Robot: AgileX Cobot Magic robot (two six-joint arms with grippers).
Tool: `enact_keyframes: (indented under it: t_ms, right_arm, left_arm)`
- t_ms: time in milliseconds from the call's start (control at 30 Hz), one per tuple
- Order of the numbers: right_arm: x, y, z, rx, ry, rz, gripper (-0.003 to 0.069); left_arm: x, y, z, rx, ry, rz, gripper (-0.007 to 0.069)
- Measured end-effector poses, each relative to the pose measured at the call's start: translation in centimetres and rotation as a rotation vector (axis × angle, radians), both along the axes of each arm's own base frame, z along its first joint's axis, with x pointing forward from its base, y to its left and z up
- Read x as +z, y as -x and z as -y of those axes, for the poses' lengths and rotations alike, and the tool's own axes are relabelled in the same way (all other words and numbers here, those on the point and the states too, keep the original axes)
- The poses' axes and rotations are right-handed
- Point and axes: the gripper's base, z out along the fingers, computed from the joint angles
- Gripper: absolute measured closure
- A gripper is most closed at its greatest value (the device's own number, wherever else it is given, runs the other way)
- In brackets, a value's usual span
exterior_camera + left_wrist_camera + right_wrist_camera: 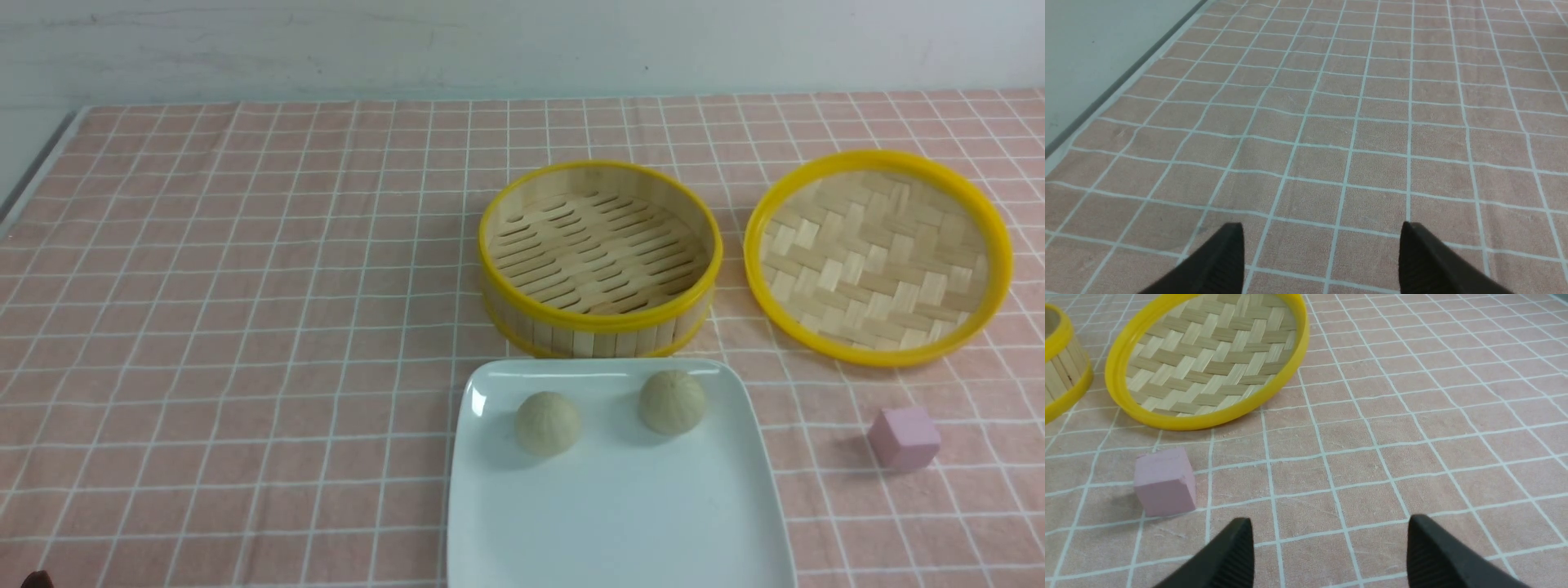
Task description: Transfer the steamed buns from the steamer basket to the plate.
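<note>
Two steamed buns are seen resting on the far half of the plate (620, 506), apart from each other: the left bun (548, 422) lies a little nearer the camera, and the right bun (672, 402) sits closer to the far rim. The white square plate is placed on the pink checked tablecloth (245, 327), its far edge just beside the near wall of the steamer basket (600, 257). No bun is seen inside the basket, whose slotted floor is fully exposed. To the right of the basket, close to it, a shallow woven lid (878, 255) with a yellow rim is laid flat on the cloth, and a small pink cube (904, 438) is set nearer the camera, off the plate's right side. The left gripper (1321, 261) is shown with its jaws spread wide over bare cloth near the table's left edge, nothing being held between them. The right gripper (1329, 555) is likewise spread wide and empty, positioned above the cloth near the pink cube and the woven lid.
</note>
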Motion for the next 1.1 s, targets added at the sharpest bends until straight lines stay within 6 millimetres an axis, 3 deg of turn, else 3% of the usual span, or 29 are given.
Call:
enact_keyframes:
  t_ms: [800, 1100]
  right_arm:
    - [0.0, 0.0, -0.1, 0.009, -0.02, -0.003, 0.0164]
    - [-0.1, 0.0, -1.5, 0.176, 0.027, -0.019, 0.0164]
  left_arm:
    - [0.0, 0.0, 0.0, 0.0, 0.0, 0.0, 0.0113]
    - [0.0, 0.0, 0.0, 0.0, 0.0, 0.0, 0.0113]
